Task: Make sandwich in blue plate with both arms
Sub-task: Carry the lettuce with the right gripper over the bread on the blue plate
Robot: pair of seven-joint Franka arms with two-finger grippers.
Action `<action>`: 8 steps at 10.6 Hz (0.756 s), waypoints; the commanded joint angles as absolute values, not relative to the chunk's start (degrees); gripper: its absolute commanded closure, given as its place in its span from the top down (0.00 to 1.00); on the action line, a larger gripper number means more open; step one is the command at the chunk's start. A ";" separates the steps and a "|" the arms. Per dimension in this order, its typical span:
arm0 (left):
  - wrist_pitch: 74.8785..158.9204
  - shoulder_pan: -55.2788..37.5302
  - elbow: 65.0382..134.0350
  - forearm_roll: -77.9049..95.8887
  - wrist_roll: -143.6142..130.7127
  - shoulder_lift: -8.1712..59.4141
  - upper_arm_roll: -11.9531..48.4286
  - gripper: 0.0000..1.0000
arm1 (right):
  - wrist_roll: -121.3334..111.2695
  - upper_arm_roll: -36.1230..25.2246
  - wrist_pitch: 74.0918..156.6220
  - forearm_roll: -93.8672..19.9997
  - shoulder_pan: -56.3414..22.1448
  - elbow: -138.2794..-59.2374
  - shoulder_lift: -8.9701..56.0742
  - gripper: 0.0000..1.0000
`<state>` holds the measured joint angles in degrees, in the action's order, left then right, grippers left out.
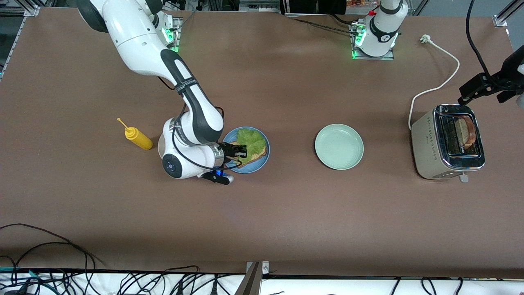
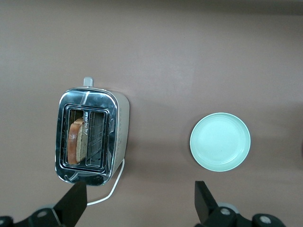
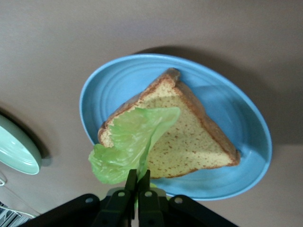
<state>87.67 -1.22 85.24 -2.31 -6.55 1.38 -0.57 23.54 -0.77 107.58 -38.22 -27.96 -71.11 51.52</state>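
Writing: none legible | right claw pinching lettuce | left claw spread wide

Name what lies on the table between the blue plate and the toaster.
The front view shows a pale green plate between the blue plate and the toaster.

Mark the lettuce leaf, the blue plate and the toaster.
lettuce leaf (image 3: 128, 142): right wrist view, middle of the leaf.
blue plate (image 3: 246, 127): right wrist view, bare rim.
toaster (image 2: 120, 127): left wrist view, side wall.
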 commanded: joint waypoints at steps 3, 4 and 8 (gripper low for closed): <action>87.71 0.44 84.37 -3.16 -7.12 2.20 -0.09 1.00 | 23.03 -2.10 108.11 -37.02 -27.87 -73.39 49.40 1.00; 87.63 0.44 84.37 -3.08 -7.12 2.20 -0.09 1.00 | 23.03 -2.54 108.02 -33.00 -27.86 -73.04 49.22 1.00; 87.63 0.70 84.29 -3.60 -7.12 2.11 -0.09 1.00 | 22.24 -4.47 107.58 -19.93 -27.95 -71.28 45.11 1.00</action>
<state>87.68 0.12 85.23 -2.31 -6.62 1.87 -0.58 23.09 -2.77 107.98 -28.95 -27.78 -70.92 49.03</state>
